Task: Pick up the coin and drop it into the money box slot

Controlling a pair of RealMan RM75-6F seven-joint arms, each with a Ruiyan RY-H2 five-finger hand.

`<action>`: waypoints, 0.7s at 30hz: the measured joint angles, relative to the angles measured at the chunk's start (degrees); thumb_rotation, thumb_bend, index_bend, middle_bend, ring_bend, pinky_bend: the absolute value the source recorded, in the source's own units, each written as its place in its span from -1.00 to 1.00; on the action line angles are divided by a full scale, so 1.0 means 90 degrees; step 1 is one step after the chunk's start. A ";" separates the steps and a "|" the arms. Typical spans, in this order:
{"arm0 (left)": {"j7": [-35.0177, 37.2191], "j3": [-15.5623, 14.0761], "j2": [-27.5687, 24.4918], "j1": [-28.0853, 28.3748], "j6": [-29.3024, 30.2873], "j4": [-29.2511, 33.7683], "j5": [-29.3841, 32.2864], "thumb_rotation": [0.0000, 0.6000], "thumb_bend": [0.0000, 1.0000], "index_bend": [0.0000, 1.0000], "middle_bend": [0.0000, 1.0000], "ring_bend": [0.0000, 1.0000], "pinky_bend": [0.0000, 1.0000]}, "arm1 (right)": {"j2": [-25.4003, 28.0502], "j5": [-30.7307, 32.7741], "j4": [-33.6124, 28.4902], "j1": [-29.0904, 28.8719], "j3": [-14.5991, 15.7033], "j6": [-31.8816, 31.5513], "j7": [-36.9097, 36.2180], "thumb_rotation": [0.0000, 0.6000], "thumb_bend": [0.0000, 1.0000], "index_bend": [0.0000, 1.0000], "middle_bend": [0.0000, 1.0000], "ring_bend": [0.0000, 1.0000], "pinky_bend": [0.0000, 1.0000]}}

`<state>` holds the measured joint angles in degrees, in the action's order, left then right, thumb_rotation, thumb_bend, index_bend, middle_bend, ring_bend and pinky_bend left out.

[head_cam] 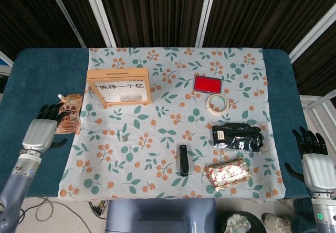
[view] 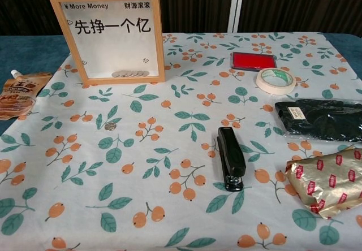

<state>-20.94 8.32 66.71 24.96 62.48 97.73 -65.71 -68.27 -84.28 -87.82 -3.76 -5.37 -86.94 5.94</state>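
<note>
A small silver coin [head_cam: 125, 136] [view: 110, 126] lies flat on the floral cloth, left of centre. The wooden-framed money box [head_cam: 119, 87] [view: 107, 34] stands upright behind it, with a slot along its top edge and several coins showing at the bottom of its window. My left hand [head_cam: 41, 128] is over the blue table surface at the left, fingers spread and empty, beside the orange pouch and well left of the coin. My right hand [head_cam: 314, 162] hangs off the table's right front corner, fingers apart, holding nothing. Neither hand shows in the chest view.
An orange spouted pouch [head_cam: 68, 113] lies by the left hand. A black stapler [head_cam: 183, 159], gold-wrapped packet [head_cam: 228, 173], black package [head_cam: 237, 136], tape roll [head_cam: 216, 103] and red ink pad [head_cam: 207, 83] occupy the right half of the cloth [head_cam: 157, 154].
</note>
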 measured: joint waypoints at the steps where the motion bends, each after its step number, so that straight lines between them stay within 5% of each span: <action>1: -0.0215 0.0069 0.0113 0.0204 -0.0188 0.0000 0.0189 1.00 -0.63 -0.46 -1.00 -1.00 -1.00 | 0.0000 0.0010 0.0003 0.0000 -0.0004 0.0001 -0.0004 1.00 -0.40 -1.00 -1.00 -1.00 -1.00; 21: -0.2453 0.0427 0.2538 0.2280 -0.0895 -0.1084 0.3025 1.00 -0.70 -0.33 -1.00 -1.00 -1.00 | 0.0015 0.0144 0.0031 0.0010 -0.0086 -0.0004 -0.0029 1.00 -0.40 -1.00 -1.00 -1.00 -1.00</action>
<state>-43.01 12.16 89.56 45.48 54.43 87.97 -38.48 -68.14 -82.98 -87.54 -3.67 -6.15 -86.98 5.68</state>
